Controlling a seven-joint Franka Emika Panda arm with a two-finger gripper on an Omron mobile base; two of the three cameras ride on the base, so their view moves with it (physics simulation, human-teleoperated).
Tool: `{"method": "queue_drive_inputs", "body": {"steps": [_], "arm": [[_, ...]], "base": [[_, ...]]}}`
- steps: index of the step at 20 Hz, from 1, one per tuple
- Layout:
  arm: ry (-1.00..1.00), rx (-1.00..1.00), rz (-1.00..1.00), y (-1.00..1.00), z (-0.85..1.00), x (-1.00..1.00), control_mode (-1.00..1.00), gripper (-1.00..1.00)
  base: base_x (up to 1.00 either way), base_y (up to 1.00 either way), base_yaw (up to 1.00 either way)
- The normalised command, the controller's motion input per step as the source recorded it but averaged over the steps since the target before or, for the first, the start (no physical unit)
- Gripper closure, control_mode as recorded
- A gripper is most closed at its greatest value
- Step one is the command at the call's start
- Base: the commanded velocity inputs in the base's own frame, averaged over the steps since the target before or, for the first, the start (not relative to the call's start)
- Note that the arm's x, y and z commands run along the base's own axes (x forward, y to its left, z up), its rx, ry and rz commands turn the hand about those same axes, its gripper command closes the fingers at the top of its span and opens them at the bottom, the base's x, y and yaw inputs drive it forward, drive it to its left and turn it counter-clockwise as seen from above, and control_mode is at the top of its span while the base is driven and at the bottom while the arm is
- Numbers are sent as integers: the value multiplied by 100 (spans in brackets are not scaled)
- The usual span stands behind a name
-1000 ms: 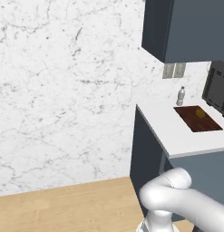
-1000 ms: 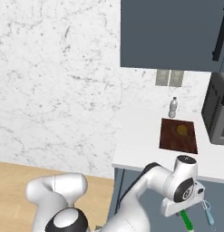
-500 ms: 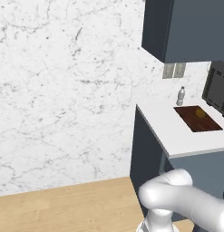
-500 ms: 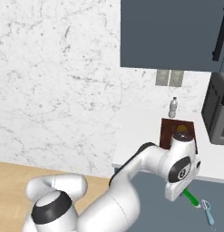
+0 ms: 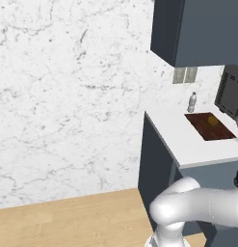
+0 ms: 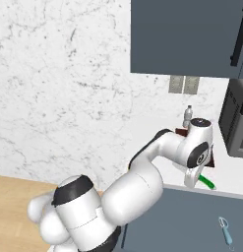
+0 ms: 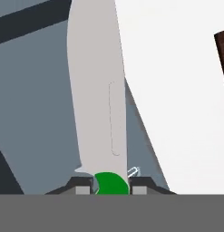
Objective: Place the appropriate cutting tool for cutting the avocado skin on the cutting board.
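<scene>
**Knife held in the fingers at the surface's front edge**

In your hand view, the fingers (image 7: 112,189) are closed narrowly on the bright green handle of the knife (image 7: 97,99). One dark fingertip sits on each side of the handle. The pale blade runs straight away from the fingers, up the middle of that view. To the left of the blade you see the dark grey open drawer. To its right lies the white surface (image 7: 177,90). At the far right edge of that view, a dark reddish-brown corner of the cutting board (image 7: 222,50) shows, well apart from the blade.

In your left base view, the cutting board (image 5: 209,126) lies flat on the white surface (image 5: 188,140). The avocado (image 5: 213,120) rests on the board, toward its far end. A small clear bottle (image 5: 192,102) stands upright just beyond the board's far left corner, near the wall. A dark appliance (image 5: 231,94) stands to the right of the board.

In your right base view, the arm reaches up over the front edge of the surface (image 6: 226,184). The hand (image 6: 192,177) points down, and the knife's green handle (image 6: 207,182) juts out to the right of it, just above the surface's front edge. The bottle (image 6: 188,116) stands beyond the wrist. The arm hides most of the board there. Lower right of the fingers, a small pale blue tool (image 6: 225,231) lies in the open drawer.
</scene>
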Motion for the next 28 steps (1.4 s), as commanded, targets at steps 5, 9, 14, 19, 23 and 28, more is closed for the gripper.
{"method": "queue_drive_inputs", "body": {"steps": [5,9,14,19,23,28], "arm": [[0,15,11,-5,2,100,-100,100],[1,12,9,0,-4,100,-100,100],[0,5,6,0,-13,99,-100,100],[3,0,4,6,-70,78,-100,100],[2,0,3,4,-66,71,-100,100],[-1,0,2,0,-50,30,-100,100]], "base": [[0,0,0],[0,0,0],[0,0,0],[0,0,0],[0,0,0],[0,0,0]]}}
